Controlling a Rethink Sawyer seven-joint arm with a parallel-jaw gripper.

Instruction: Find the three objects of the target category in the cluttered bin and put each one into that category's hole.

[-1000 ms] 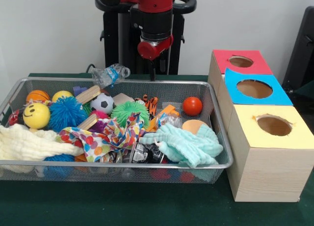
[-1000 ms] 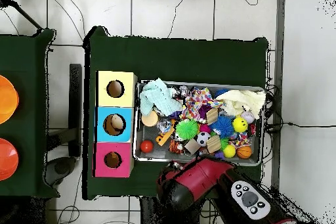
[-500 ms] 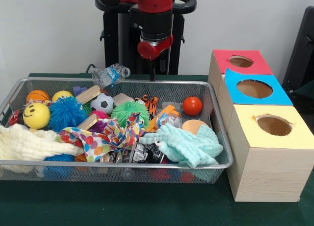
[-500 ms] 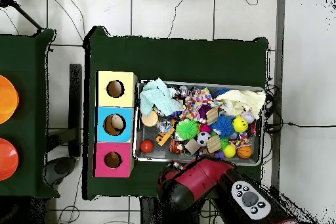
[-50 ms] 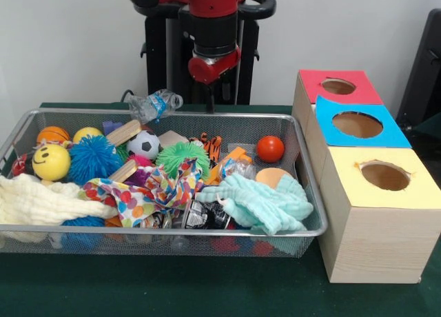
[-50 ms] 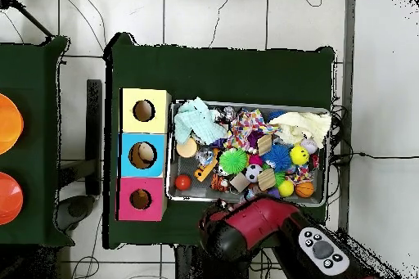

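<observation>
Where the wire bin (image 5: 311, 229) comes nearest in the front view, a mint cloth (image 5: 265, 203), a confetti-print cloth (image 5: 148, 189) and a cream cloth (image 5: 38, 201) lie along its front edge; no writing is readable on the crumpled wrapper (image 5: 200, 216) between them. Behind sit balls: smiley-face yellow (image 5: 50, 162) at nine o'clock, soccer (image 5: 143, 144), red (image 5: 270, 149) at two o'clock. Beside the bin at three o'clock stand yellow (image 5: 384, 176), blue (image 5: 357, 125) and red (image 5: 338, 86) holes. Farthest, the gripper (image 5: 210, 103) hangs above the back rim; I cannot tell its opening.
</observation>
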